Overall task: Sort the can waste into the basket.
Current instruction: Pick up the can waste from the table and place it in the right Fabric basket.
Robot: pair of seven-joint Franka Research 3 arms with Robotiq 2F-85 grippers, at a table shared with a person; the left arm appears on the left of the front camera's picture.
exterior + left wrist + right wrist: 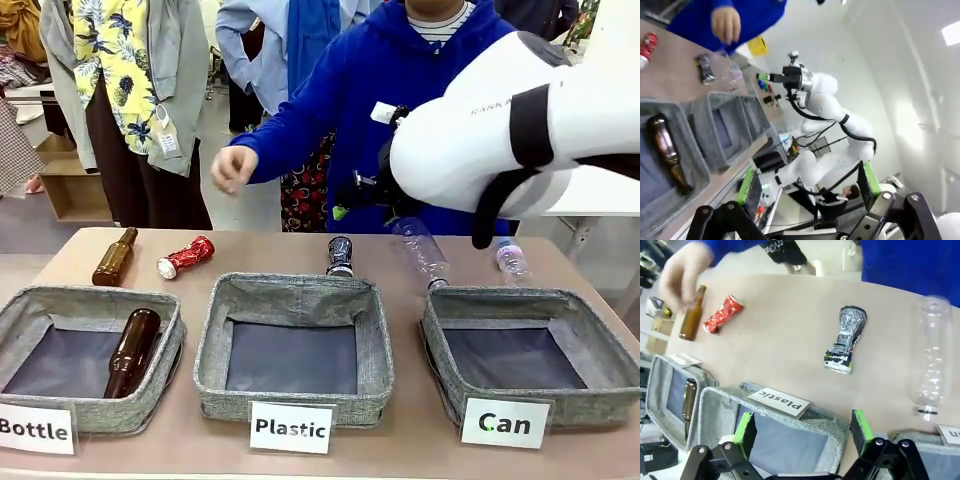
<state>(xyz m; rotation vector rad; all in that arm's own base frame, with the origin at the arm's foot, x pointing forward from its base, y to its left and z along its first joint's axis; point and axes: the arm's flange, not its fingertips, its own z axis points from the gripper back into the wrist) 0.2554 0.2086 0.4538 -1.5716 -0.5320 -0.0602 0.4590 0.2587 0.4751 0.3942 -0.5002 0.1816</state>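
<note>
1. Hard to see: in the front view the right arm's (520,120) dark fingers blend into the person's blue top. The Can basket (940,460) is clipped at the bottom corner of the right wrist view, on the right-finger side, and its card is cut to the last letter. The person's hand (685,270) is a motion blur at the far left-finger side.
2. Right gripper (802,430): jaws spread wide, nothing between the green pads (745,432). It sits above the Plastic basket (790,420).
3. Left gripper (807,186): jaws also wide and empty, raised off the table and aimed sideways along the basket row.
4. Black can (846,340): straight ahead of the right gripper, just past the Plastic basket's far rim and a little toward the right finger. It lies flat on the table (790,355). Its long axis runs away from the gripper with a slight slant, colour-printed end near, flared end far.
5. Red can (722,314): farther out, well off to the left-finger side, just beside a brown glass bottle (691,315). It lies flat, long axis diagonal, far end tipped toward the right-finger side.
6. Both cans are on the table, well apart from the Can basket. A clear plastic bottle (930,360) lies near that basket's far rim, neck toward the gripper.
</note>
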